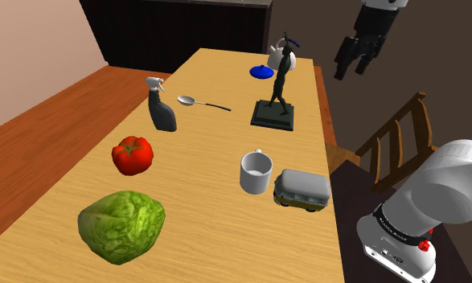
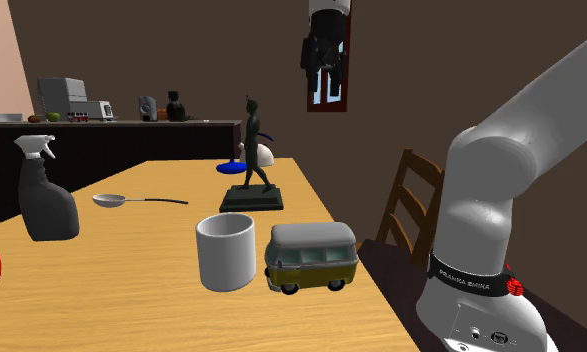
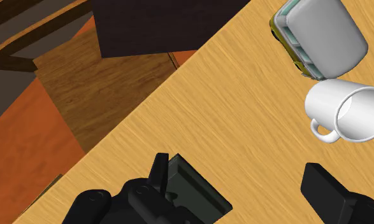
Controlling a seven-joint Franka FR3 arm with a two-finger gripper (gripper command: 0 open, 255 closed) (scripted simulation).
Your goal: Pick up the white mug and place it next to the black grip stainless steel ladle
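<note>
The white mug (image 1: 256, 171) (image 2: 226, 251) (image 3: 345, 111) stands upright on the wooden table (image 1: 210, 185), touching or almost touching a toy van. The ladle (image 1: 202, 102) (image 2: 131, 200), with a silver bowl and a thin dark handle, lies farther back between a spray bottle and a statue. My black gripper (image 1: 351, 61) (image 2: 321, 52) hangs open and empty high above the table's far right edge in the shoulder view, well above and beyond the mug. In the wrist view one fingertip (image 3: 325, 188) shows below the mug.
A dark statue (image 1: 276, 96) on a slab base stands between the ladle and the gripper. Also on the table are the olive toy van (image 1: 302, 189), a grey spray bottle (image 1: 162, 104), a tomato (image 1: 133, 154), a lettuce (image 1: 121, 225) and a blue lid (image 1: 262, 71). A wooden chair (image 1: 399, 141) stands beside it.
</note>
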